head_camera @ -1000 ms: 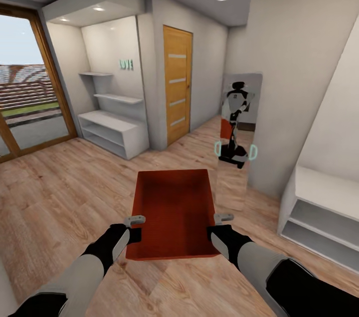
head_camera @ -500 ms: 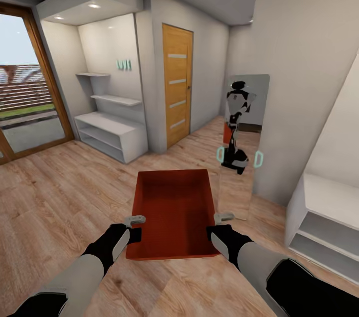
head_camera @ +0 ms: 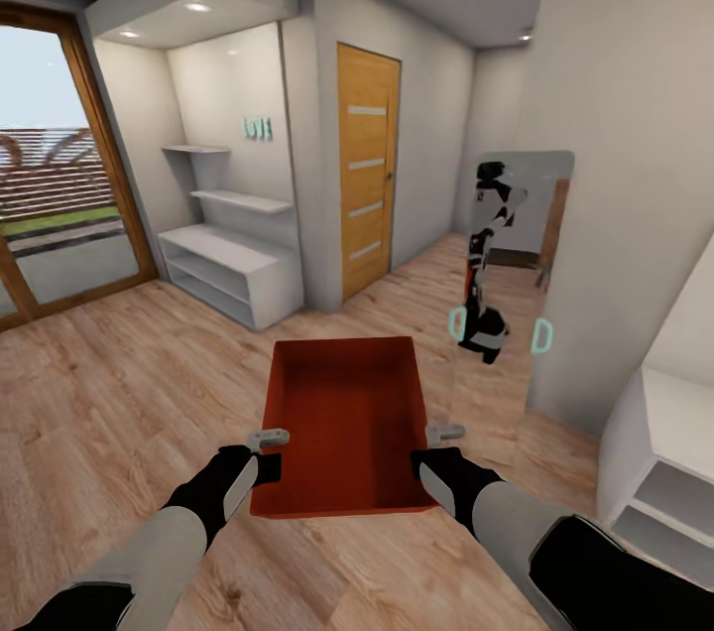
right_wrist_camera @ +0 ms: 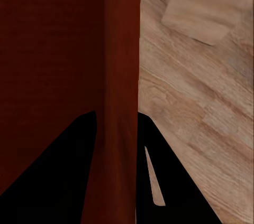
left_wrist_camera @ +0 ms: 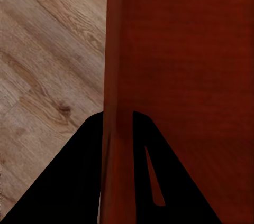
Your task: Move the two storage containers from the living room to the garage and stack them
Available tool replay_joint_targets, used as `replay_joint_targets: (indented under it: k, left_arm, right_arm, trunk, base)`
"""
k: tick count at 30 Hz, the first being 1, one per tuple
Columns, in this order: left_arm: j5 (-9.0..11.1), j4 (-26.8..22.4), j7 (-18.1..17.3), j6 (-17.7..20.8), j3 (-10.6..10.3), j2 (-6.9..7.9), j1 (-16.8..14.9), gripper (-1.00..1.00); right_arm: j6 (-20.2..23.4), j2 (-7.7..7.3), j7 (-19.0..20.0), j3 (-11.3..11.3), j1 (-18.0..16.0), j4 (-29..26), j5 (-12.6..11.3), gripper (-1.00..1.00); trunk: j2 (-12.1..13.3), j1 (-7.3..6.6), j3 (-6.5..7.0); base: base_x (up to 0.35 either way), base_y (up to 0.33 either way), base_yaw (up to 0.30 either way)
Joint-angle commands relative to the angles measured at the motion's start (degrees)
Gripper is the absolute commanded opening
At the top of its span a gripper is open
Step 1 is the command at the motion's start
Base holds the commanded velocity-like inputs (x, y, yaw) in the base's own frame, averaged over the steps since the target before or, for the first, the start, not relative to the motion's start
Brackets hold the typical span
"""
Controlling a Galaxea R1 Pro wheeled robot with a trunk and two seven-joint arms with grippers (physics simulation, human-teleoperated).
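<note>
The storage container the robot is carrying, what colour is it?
Orange-red, plain with no pattern. The storage container shows best in the head view.

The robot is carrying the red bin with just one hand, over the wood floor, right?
Not quite: both hands hold the red bin. The head view shows the left gripper and right gripper clamped on opposite walls, over the wood floor.

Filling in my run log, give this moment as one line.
phase: carrying | storage container | left gripper shut on wall | right gripper shut on wall | wood-plank floor
</note>
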Motion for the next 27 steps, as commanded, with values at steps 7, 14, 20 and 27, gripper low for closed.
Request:
replay_joint_targets:
  k: [7, 14, 20, 27]
  left_arm:
    - [-1.01, 0.06, 0.75, 0.48, 0.39, -0.24, -0.01, -1.0]
    - [-1.01, 0.06, 0.74, 0.48, 0.39, -0.24, -0.01, -1.0]
    - [-1.0, 0.06, 0.74, 0.48, 0.39, -0.24, -0.01, -1.0]
    - [-1.01, 0.06, 0.76, 0.48, 0.39, -0.24, -0.01, -1.0]
  right_arm:
    - [0.43, 0.04, -0.34, -0.23, -0.08, -0.78, 1.83, -1.0]
    - [0.43, -0.01, -0.34, -0.23, -0.08, -0.77, 1.83, -1.0]
    - [0.43, 0.04, -0.34, -0.23, -0.08, -0.76, 1.83, -1.0]
    - [0.43, 0.04, -0.34, -0.25, -0.08, -0.77, 1.83, -1.0]
  trunk:
    - [-0.13, 0.07, -0.13]
    - [-0.13, 0.07, -0.13]
    - [-0.13, 0.07, -0.13]
    - [-0.13, 0.07, -0.13]
  base:
    - [0.322, 0.0, 0.266]
    - [0.322, 0.0, 0.119]
    - [0.322, 0.0, 0.007]
    - [0.322, 0.0, 0.0]
